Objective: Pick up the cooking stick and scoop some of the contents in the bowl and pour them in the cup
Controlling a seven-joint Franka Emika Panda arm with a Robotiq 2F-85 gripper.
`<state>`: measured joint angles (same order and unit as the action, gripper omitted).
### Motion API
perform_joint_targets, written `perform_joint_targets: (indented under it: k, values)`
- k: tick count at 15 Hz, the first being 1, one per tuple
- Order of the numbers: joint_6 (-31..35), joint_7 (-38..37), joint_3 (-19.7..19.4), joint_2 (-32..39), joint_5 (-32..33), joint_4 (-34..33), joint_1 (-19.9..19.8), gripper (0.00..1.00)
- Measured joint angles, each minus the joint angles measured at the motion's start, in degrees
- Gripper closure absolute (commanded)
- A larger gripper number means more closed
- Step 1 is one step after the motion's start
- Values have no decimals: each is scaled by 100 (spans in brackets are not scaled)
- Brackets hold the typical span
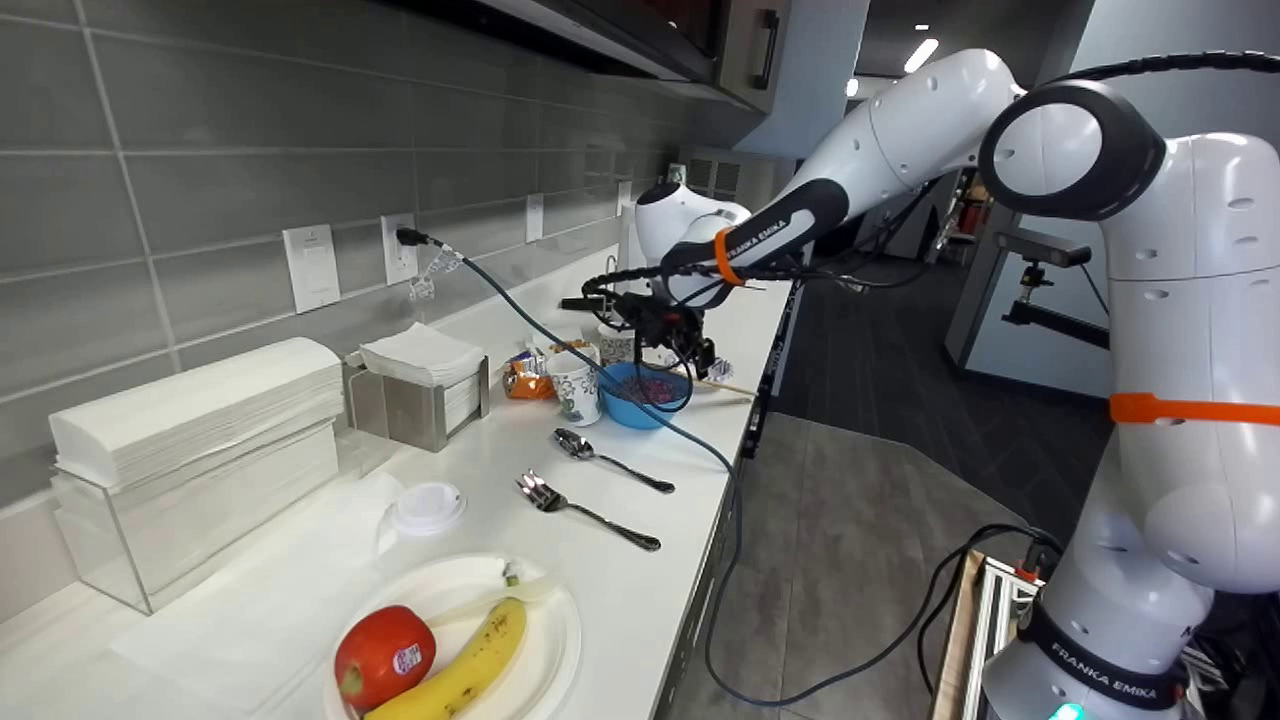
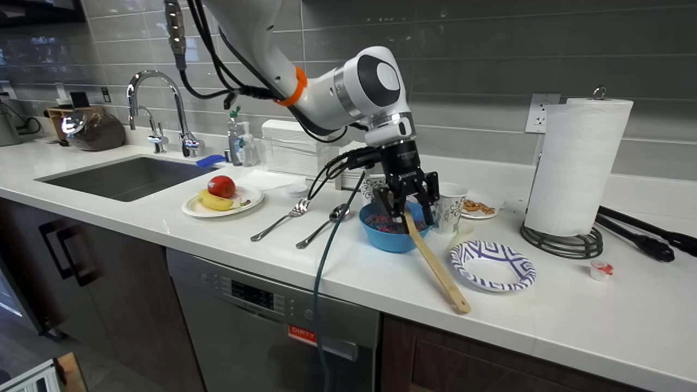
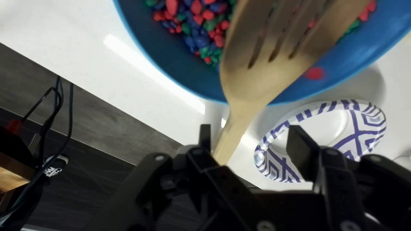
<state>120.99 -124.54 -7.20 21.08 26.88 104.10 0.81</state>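
Note:
The cooking stick point(image 2: 436, 265) is a tan wooden utensil with a slotted head. Its head lies in the blue bowl point(image 2: 389, 240) and its handle leans over the rim onto the counter. In the wrist view, the stick point(image 3: 257, 83) crosses the blue bowl point(image 3: 167, 65), which holds red, blue and green pebbles point(image 3: 202, 29). My gripper point(image 2: 415, 222) is low over the bowl. In the wrist view, the gripper point(image 3: 249, 134) is open, with the handle near its left finger. White patterned cups point(image 2: 451, 208) point(image 2: 372, 188) stand behind the bowl; which one is meant is unclear.
A patterned paper plate point(image 2: 493, 269) lies right of the stick. A spoon point(image 2: 326, 220), a fork point(image 2: 280, 220) and a fruit plate point(image 2: 196, 212) lie left of the bowl. A teal cable point(image 2: 326, 267) runs past the bowl. A paper towel roll point(image 2: 577, 169) stands right.

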Motion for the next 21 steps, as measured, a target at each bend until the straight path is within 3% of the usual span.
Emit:
perform_joint_targets:
  k: [2, 21]
  values:
    - [0, 16, -6, 0, -91, -56, -3, 0]
    - [-48, 241, -106, 4, -293, -212, -37, 0]
